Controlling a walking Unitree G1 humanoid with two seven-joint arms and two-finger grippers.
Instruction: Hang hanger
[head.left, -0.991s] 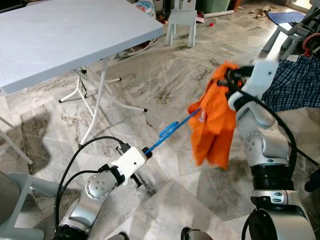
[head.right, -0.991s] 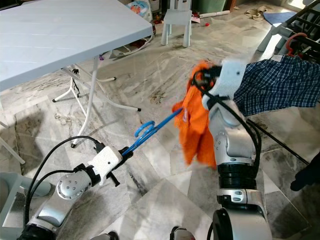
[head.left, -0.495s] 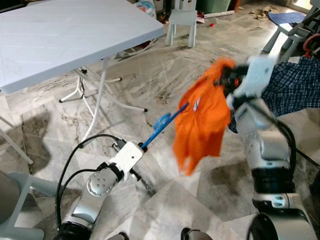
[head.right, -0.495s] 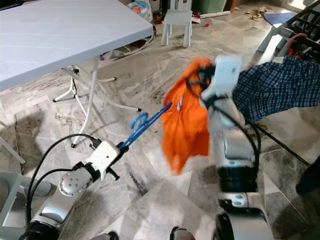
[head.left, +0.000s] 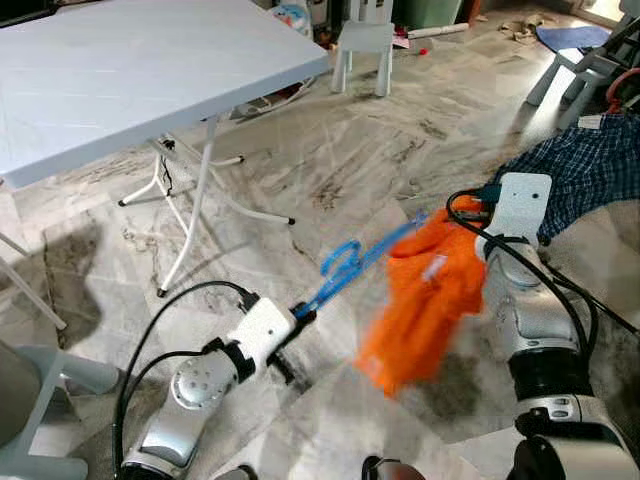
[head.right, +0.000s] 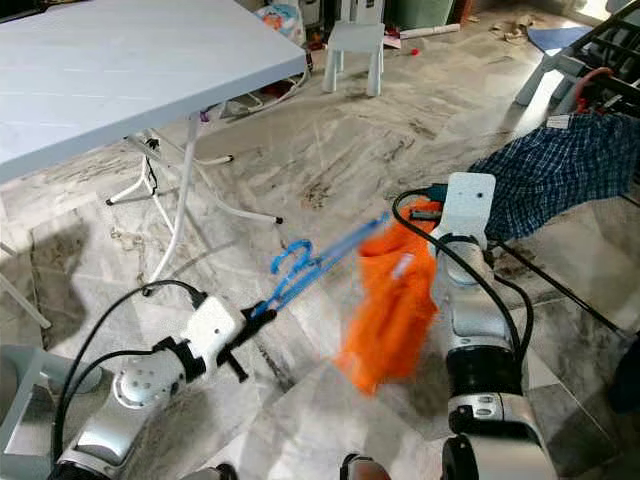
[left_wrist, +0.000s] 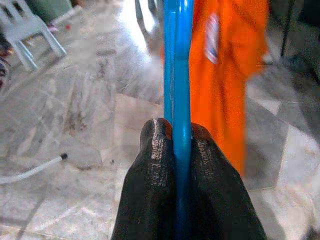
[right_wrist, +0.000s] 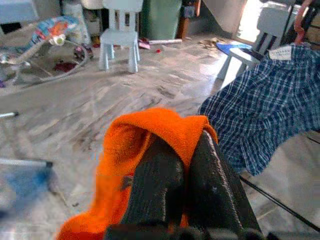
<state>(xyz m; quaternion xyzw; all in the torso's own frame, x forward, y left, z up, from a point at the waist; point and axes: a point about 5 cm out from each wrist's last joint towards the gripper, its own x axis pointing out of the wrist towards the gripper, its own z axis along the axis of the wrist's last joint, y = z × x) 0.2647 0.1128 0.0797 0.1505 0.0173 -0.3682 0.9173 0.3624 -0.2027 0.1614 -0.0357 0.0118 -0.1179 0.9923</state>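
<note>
The left claw (left_wrist: 176, 150) is clamped on the straight end of the blue hanger (head.left: 352, 262), holding it out like a rod so its far end is beside the orange shirt (head.left: 425, 300). The right claw (right_wrist: 182, 165) pinches that shirt's upper edge, seemingly to put the cloth on the hanger. Shirt and hanger hang above the marble floor (head.left: 330, 150), short of the plaid garment (head.right: 545, 175) on the drying rack (head.right: 600, 40) beyond the shirt, probably where it will hang.
</note>
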